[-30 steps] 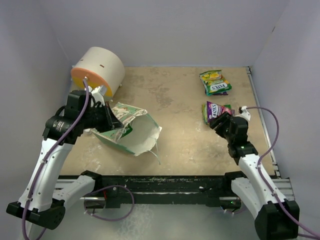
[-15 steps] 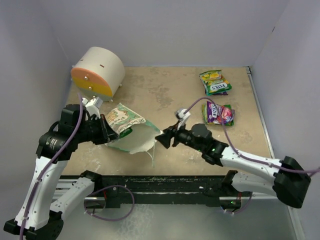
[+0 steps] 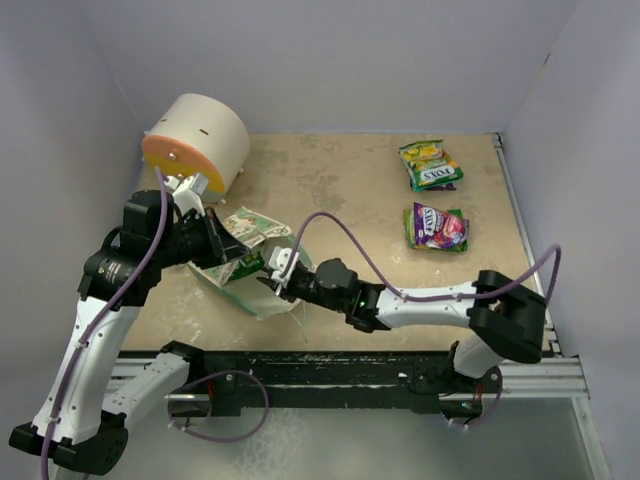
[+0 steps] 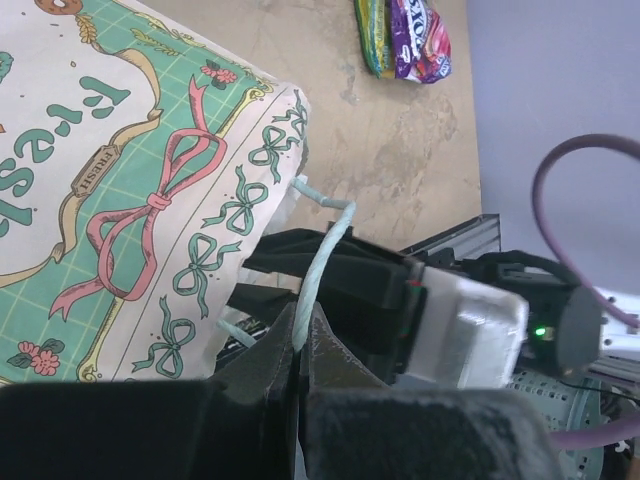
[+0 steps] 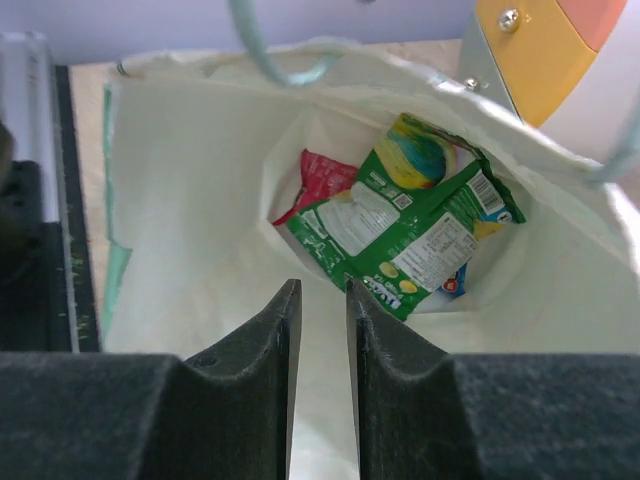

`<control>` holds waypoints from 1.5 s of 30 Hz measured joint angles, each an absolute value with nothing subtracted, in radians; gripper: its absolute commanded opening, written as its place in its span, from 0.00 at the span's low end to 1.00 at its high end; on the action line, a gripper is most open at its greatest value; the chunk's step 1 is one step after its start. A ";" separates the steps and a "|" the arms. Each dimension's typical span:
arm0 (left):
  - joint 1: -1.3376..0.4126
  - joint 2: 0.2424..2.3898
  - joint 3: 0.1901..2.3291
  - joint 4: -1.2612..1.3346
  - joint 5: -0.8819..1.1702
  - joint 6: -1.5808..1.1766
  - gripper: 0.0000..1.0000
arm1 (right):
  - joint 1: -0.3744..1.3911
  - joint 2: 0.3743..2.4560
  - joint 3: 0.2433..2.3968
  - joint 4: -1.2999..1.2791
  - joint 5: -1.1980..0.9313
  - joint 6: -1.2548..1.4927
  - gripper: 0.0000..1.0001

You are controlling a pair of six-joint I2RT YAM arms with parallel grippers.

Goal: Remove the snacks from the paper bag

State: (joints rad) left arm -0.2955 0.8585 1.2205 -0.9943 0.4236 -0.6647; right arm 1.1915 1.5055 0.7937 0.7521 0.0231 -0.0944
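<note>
At the far left of the table a cream cylinder (image 3: 195,145) lies on its side, its orange face turned toward the near left.

Just near of it is the left gripper (image 3: 225,245). In the left wrist view its fingers (image 4: 345,375) are pressed together on a pale green string handle (image 4: 322,262) of the paper bag (image 3: 250,265), holding up the upper edge of the mouth. The bag lies on its side, its long axis running from far left to near right. Its closed bottom points toward the cylinder and its open mouth faces near right.

The printed front panel (image 4: 130,190) faces up. It is cream with green borders, green bows and a pink ribbon. A small banner on it appears to read "FRESH", and the large green letters beside it are cut off by the frame edge.

The right gripper (image 3: 283,270) sits at the bag's mouth, pointing in. Its fingers (image 5: 270,340) stand a narrow gap apart, with nothing between them.

Deep inside, against the pale lining (image 5: 190,250), lies a green-white packet (image 5: 400,240). It is slanted, with a yellow and blue swirl at its far end, and its white panel of small print is too fine to read. A smaller pink packet (image 5: 320,180) is tucked behind its left corner.

On the right of the table, well apart from the bag, a purple packet (image 3: 437,226) lies flat, its lettering too small to read. Farther back lies a green-yellow packet (image 3: 430,165) marked "FOX'S", label up.
</note>
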 measured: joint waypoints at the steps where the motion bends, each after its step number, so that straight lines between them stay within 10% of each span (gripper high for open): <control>1: -0.295 0.862 1.223 -0.985 0.424 -0.667 0.00 | 1.199 1.533 0.801 0.772 0.040 -0.120 0.27; 16: -0.295 0.876 1.263 -0.960 0.440 -0.669 0.00 | 1.225 2.044 1.043 1.132 0.405 -0.184 0.55; 45: -0.295 0.911 1.312 -0.966 0.446 -0.652 0.00 | 1.150 2.294 1.262 1.159 0.485 -0.068 0.85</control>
